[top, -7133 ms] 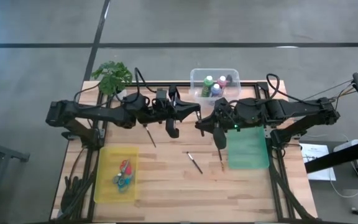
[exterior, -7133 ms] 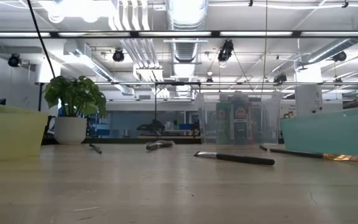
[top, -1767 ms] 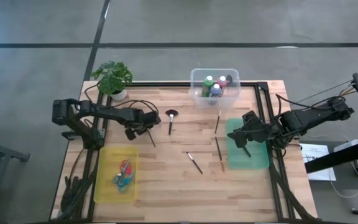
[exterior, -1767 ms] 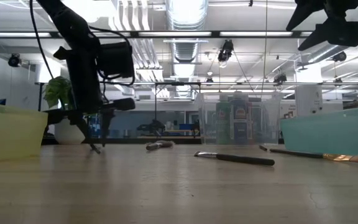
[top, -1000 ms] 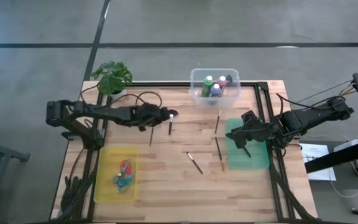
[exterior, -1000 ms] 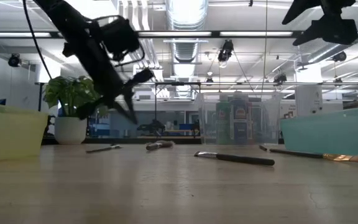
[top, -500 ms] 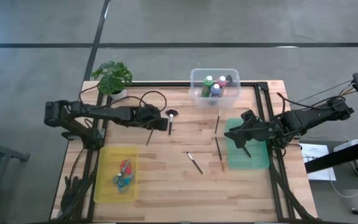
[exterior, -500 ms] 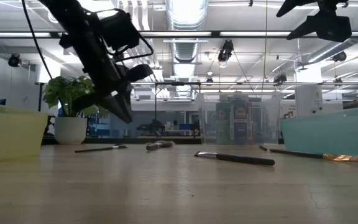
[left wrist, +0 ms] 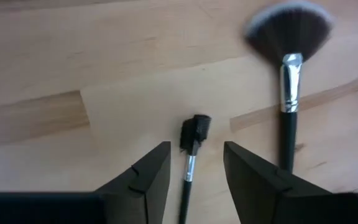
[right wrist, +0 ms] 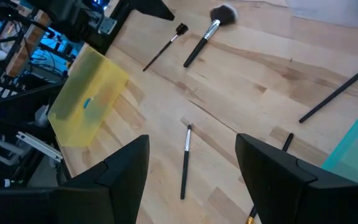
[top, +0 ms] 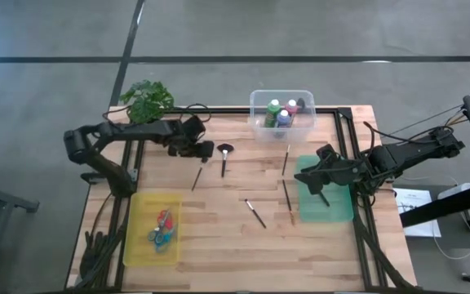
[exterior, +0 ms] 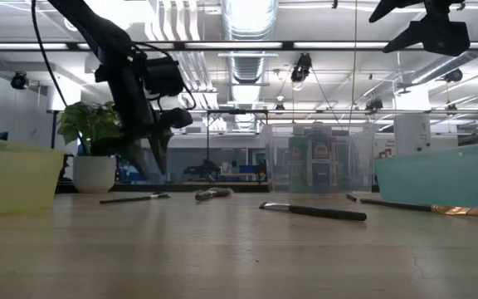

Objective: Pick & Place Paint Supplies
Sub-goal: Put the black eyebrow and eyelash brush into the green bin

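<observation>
- Small dark brush [top: 197, 177] is lying flat on the desk [top: 219, 220], just beside the fan brush [top: 223, 158].
- Left claw [left wrist: 194, 169] is hovering over its head end, fingers spread, empty.
- Right claw [right wrist: 188, 165] is waiting above the green tray [top: 326, 196], also spread.
- Judging it light, stiff, thin and prone to rolling; mid-handle seems the best grip.

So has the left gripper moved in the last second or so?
Yes. In the high view the left gripper has pulled back toward the potted plant, still hanging over the small dark brush; the brush lies on the table.
</observation>
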Robot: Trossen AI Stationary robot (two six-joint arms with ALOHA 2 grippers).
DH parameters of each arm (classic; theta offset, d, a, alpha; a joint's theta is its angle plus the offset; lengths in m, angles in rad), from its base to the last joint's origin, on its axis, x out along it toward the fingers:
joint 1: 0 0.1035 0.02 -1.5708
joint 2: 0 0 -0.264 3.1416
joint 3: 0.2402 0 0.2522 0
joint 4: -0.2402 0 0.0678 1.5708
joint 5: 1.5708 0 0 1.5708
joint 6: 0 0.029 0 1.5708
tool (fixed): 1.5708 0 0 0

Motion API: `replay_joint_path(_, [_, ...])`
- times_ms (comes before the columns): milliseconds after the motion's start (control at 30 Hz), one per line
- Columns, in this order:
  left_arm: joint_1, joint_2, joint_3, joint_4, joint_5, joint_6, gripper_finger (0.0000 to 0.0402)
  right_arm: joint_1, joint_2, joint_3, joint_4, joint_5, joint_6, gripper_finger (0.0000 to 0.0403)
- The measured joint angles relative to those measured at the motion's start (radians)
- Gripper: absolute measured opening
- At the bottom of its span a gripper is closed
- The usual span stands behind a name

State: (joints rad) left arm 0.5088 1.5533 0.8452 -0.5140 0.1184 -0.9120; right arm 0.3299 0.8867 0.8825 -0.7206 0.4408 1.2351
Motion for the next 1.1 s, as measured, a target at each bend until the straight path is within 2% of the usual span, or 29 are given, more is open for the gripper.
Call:
replay_joint_path(200, [0.014, 0.072, 0.000, 0.013, 0.062, 0.049, 0.0159, 0.006, 0.001, 0.000, 0.002, 0.004, 0.017, 0.0237])
replay_joint_path(533, [0.010, 0.141, 0.003, 0.086, 0.073, 0.043, 0.0149, 0.006, 0.001, 0.000, 0.002, 0.000, 0.022, 0.0237])
replay_joint_path(733, [0.007, 0.149, 0.002, 0.112, 0.057, 0.022, 0.0093, 0.006, 0.001, 0.000, 0.002, 0.000, 0.022, 0.0237])
replay_joint_path(933, [-0.001, 0.155, 0.003, 0.129, 0.056, 0.022, 0.0011, 0.006, 0.001, 0.000, 0.001, 0.003, 0.020, 0.0237])
replay_joint_path(1100, [-0.014, 0.139, 0.003, 0.132, 0.058, 0.023, 0.0004, 0.006, 0.001, 0.000, 0.001, 0.004, 0.019, 0.0237])
